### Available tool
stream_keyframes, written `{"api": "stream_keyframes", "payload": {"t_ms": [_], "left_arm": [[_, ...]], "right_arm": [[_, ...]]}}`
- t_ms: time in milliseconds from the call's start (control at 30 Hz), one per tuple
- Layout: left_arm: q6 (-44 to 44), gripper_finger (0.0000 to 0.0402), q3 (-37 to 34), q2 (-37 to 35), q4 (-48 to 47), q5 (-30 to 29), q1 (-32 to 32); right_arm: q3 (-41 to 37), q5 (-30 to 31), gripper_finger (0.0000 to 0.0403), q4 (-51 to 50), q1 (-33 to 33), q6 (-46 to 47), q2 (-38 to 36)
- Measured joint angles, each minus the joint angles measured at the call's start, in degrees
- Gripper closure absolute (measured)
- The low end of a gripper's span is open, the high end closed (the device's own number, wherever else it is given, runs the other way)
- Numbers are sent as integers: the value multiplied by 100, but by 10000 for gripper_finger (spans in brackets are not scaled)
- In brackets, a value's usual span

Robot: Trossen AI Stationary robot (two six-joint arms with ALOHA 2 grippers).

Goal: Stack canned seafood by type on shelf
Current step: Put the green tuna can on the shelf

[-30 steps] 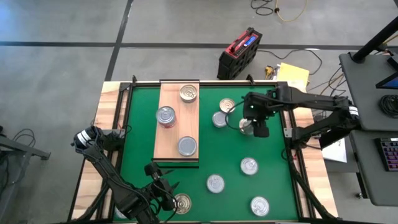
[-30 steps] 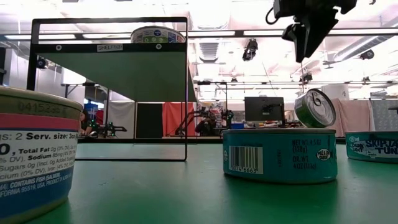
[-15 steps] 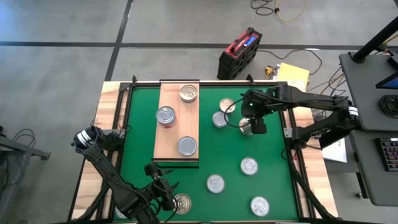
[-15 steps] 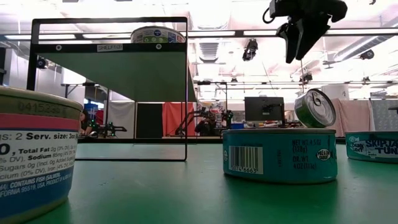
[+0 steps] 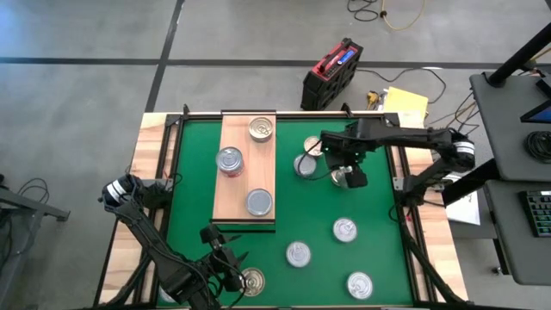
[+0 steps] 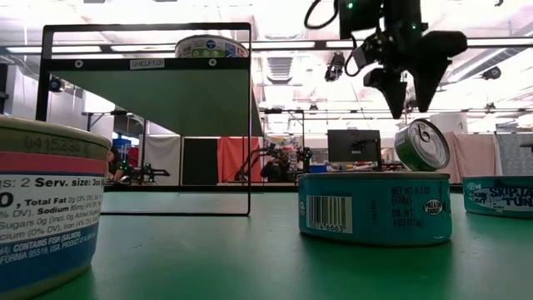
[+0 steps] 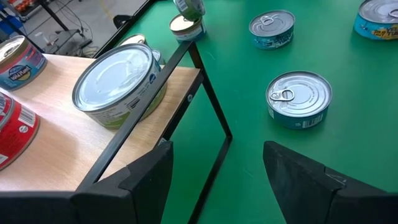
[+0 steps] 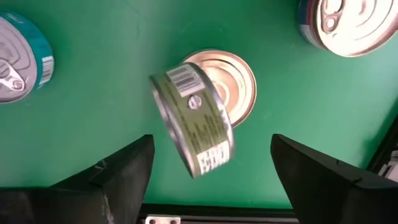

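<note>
right claw (image 8: 208, 171) wide, empty | tilted green can (image 8: 191, 118) directly beneath, leaning on gold-lidded can (image 8: 233, 84) | right of shelf (image 5: 245, 185) | left claw (image 7: 214, 180) wide, waiting near

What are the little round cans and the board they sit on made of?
The cans look like shiny metal: silvery lids with pull tabs, printed paper or painted labels around the sides. The board looks like pale bare wood, with grain lines showing, edged by a thin dark frame, probably metal.
</note>
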Motion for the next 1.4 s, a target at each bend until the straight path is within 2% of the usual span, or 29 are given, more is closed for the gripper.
{"api": "stream_keyframes", "payload": {"t_ms": [1033,1200,1400], "left_arm": [[3,169,0,0,73,0,2],[3,169,0,1,93,0,1],[3,169,0,1,105,0,2]], "right_arm": [[-9,-348,101,48,-253,-323,625],[-11,-595,119,55,-253,-320,707],[-13,-623,163,71,-253,-327,765]]}}
